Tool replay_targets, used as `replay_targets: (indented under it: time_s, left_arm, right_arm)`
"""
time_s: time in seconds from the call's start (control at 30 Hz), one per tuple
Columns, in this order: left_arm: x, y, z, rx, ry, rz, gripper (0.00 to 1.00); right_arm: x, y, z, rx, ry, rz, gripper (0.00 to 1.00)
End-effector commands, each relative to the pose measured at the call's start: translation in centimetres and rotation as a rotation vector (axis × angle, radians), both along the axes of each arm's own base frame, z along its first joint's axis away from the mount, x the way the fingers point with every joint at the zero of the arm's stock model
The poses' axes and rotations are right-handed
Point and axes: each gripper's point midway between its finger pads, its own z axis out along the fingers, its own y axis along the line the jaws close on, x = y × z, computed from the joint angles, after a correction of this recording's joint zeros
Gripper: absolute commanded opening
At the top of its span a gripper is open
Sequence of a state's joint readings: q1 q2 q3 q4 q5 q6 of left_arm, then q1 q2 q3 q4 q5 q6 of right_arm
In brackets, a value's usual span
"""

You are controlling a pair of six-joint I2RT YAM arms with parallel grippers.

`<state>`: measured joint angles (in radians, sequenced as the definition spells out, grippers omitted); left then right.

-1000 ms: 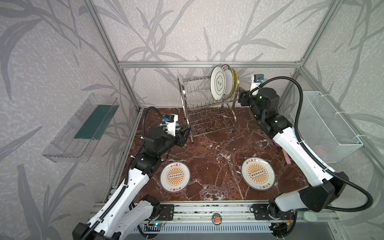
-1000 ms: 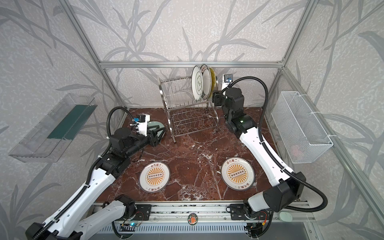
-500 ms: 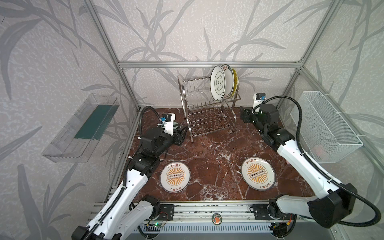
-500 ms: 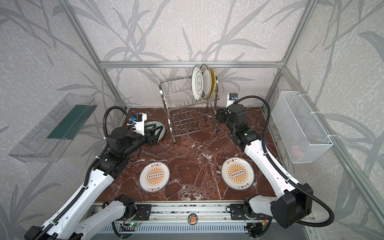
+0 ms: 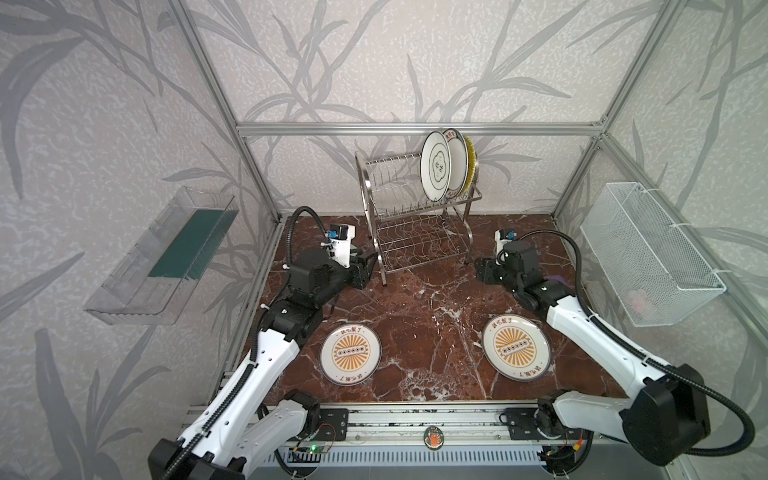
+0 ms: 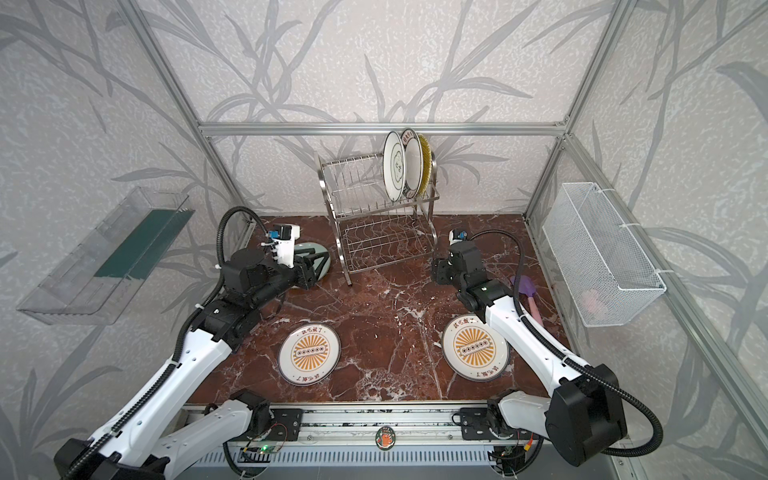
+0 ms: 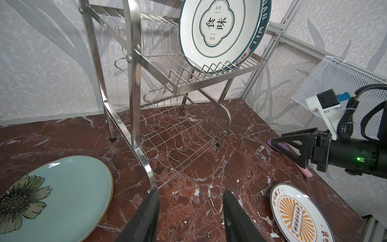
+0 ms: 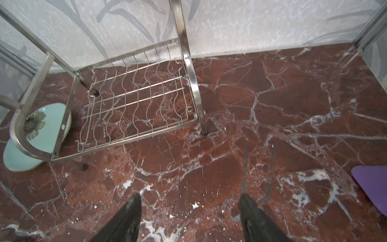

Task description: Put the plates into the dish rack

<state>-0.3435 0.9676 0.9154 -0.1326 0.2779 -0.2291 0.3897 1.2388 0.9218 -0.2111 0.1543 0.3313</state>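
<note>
The dish rack (image 5: pixel 415 216) stands at the back with three plates upright on its top tier: a white one with a dark outline (image 5: pixel 435 166), a green-rimmed one (image 5: pixel 456 162) and a yellow one (image 5: pixel 471 166). Two sunburst plates (image 5: pixel 350 358) (image 5: pixel 516 347) lie flat near the front. A celadon flower plate (image 7: pixel 56 199) (image 6: pixel 322 259) lies left of the rack's front leg. My left gripper (image 7: pixel 190 191) (image 6: pixel 316 262) hovers open and empty by that plate and leg. Well above bare table right of the rack, my right gripper (image 8: pixel 189 198) (image 5: pixel 484 270) is open and empty.
A purple spatula (image 6: pixel 524 286) with a pink handle lies on the table behind the right arm. A white mesh basket (image 5: pixel 648 253) hangs on the right wall. A clear plastic tray (image 5: pixel 162 257) hangs on the left wall.
The right arm has come down from the rack's top tier to well above the table, right of the rack. The left gripper has barely shifted.
</note>
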Motion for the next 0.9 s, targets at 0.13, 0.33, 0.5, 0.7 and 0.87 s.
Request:
replay_targets:
  time_s: [0.13, 0.33, 0.5, 0.7, 0.87]
  left_arm:
    - [0.6, -0.1, 0.1, 0.008, 0.044, 0.003, 0.48]
    - [1.1, 0.3, -0.7, 0.007, 0.087, 0.042, 0.48]
    - [1.5, 0.5, -1.7, 0.010, 0.130, 0.064, 0.48]
    - [1.9, 0.0, -2.7, 0.017, 0.172, 0.049, 0.48]
    - [1.8, -0.7, -4.2, 0.020, 0.258, 0.025, 0.48]
  right_arm:
    - [-1.7, 0.3, -1.8, 0.014, 0.072, 0.044, 0.73]
    - [-2.8, 0.1, -3.9, 0.022, 0.122, 0.055, 0.73]
    - [-3.3, 1.1, -5.2, 0.072, 0.165, 0.125, 0.73]
    - [-4.4, 0.9, -7.3, 0.061, 0.262, 0.136, 0.73]
    - [-5.9, 0.3, -8.6, 0.082, 0.307, 0.133, 0.73]
